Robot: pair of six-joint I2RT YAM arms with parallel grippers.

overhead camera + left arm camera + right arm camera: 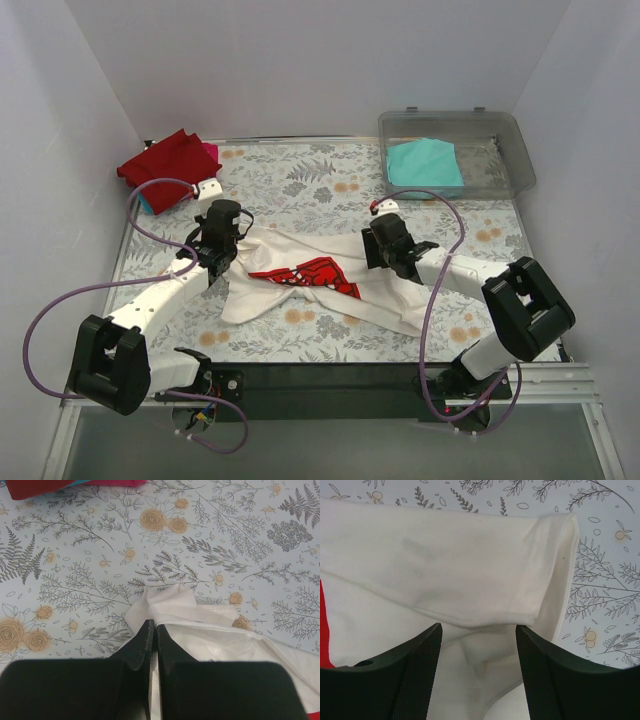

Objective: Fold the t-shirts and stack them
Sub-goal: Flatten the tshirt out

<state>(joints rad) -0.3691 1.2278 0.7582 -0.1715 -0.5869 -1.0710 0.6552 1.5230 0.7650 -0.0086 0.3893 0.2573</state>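
Left hand clamps shut on an edge of the white t-shirt, seemingly anchoring it, while the right hand hangs open with a sleeve directly beneath, ready to grasp.

The tabletop has a pale floral cover. A white t-shirt with a red print lies rumpled across its middle, toward the near edge. A pile of folded t-shirts, red on top, sits at the far left corner. A clear bin stands at the far right corner.
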